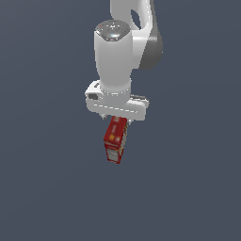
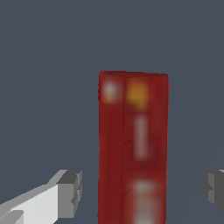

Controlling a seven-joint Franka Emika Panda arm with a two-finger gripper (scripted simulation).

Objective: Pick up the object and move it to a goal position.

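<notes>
The white arm (image 1: pixel 117 56) points straight down, its pincer (image 1: pixel 116 120) above the red box (image 1: pixel 115 140); its fingers (image 2: pixel 70 192) stand spread beside the box, not touching.

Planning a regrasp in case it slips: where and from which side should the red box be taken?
Grip the red box across its narrow width, on the two long side faces near the middle, coming straight from above. It is long and slim, narrower than the end effector, whose fingers stand wide on either side.
</notes>
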